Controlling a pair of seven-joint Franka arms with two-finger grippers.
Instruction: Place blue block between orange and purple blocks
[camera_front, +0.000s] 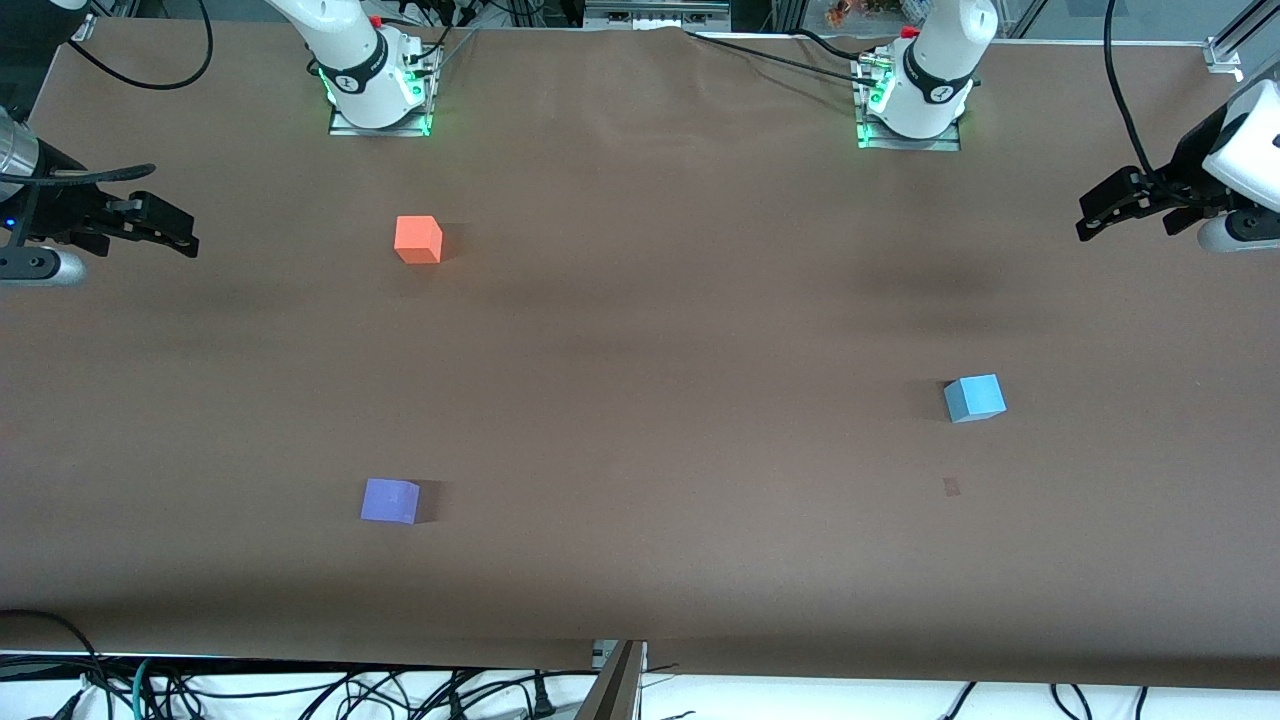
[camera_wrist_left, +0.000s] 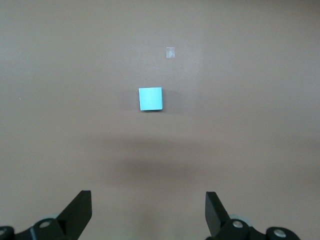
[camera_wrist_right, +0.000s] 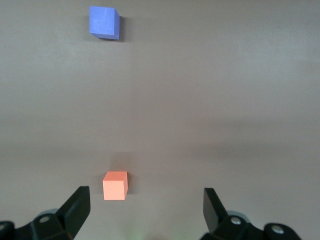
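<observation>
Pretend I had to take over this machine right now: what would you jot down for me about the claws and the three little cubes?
Left gripper: open, empty, waiting at the left arm's end of the table.
Right gripper: open, empty, at the right arm's end.
Blue block: alone toward the left arm's end, untouched.
Orange block and purple block: toward the right arm's end, purple nearer the front camera, a bare gap between them.
Done: nothing.
Left: grasp the blue block, carry it over, set it in that gap.
</observation>
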